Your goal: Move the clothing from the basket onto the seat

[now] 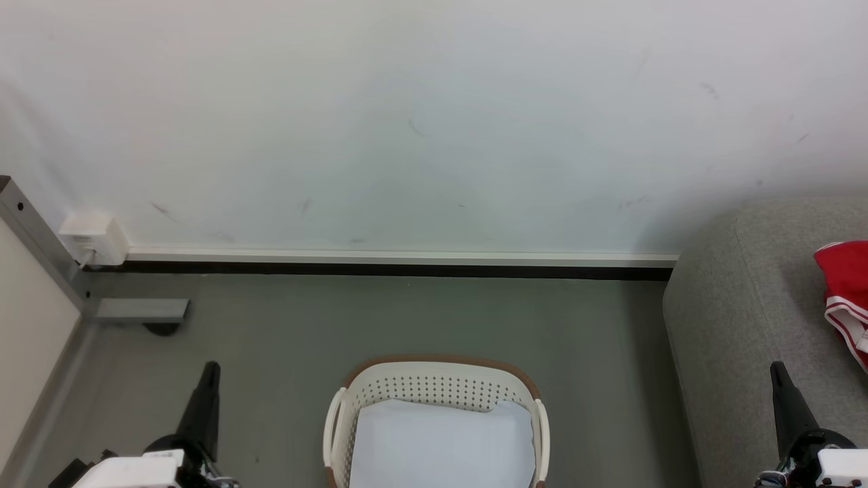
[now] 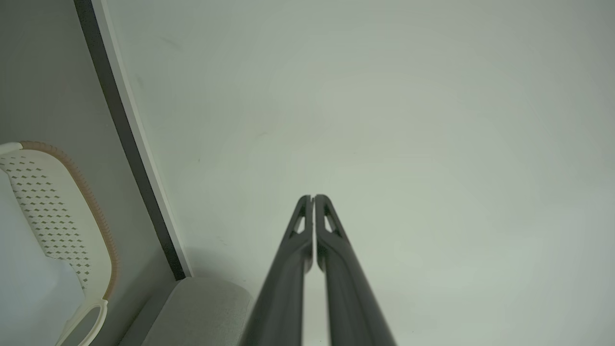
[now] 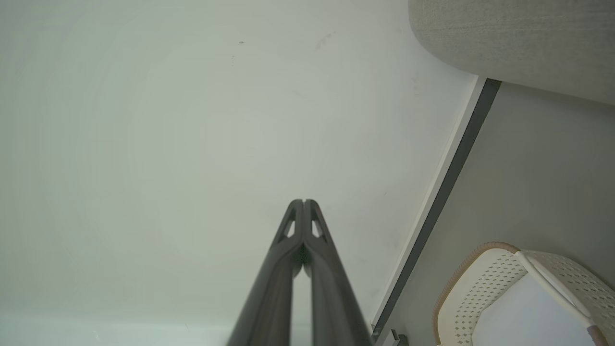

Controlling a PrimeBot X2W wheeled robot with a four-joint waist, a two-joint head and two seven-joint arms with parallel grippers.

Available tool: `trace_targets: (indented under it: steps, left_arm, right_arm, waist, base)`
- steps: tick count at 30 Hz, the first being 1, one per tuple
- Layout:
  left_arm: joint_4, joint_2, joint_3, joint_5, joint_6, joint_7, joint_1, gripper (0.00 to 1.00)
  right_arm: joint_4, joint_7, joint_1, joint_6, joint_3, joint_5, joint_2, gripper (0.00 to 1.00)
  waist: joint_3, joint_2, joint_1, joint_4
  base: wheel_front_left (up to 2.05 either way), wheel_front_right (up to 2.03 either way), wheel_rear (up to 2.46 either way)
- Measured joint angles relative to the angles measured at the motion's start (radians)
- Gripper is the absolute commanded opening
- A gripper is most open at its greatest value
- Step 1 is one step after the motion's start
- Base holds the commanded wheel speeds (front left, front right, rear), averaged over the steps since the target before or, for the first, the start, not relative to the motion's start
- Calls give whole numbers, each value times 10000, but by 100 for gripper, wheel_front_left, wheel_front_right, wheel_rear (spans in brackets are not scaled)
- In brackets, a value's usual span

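Clothing, bright red with white bands, lies on the grey sofa at the right side of the head view, and part of it runs off the edge, so I cannot tell which way its long side points. The basket sits on the floor in the middle, close to the robot, between the two arms. Inside it I can see a flat white sheet and no red. The near end of the basket is cut off, so something red could be hiding there or under the sheet. The left jaws are pressed together and hold nothing; they point at the pale wall. The right jaws are pressed together too, and they are empty. The red clothing is up and to the right of the right jaws, just beside that arm, so the right arm is much nearer to it than the left. The basket is about as near to one arm as to the other. I think the job is nearly done or done.
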State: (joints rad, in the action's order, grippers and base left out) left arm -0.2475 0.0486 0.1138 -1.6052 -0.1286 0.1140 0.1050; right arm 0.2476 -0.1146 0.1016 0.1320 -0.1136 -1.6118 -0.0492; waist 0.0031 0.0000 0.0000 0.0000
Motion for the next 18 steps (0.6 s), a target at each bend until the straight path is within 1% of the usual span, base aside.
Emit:
trace_targets:
  steps: [18]
  left_arm:
    - [2, 0, 0, -2, 0, 0, 0, 0]
  right_arm:
    - [0, 0, 1, 0, 0, 0, 0, 0]
  waist:
    - [0, 0, 0, 0]
  base:
    - [0, 0, 0]
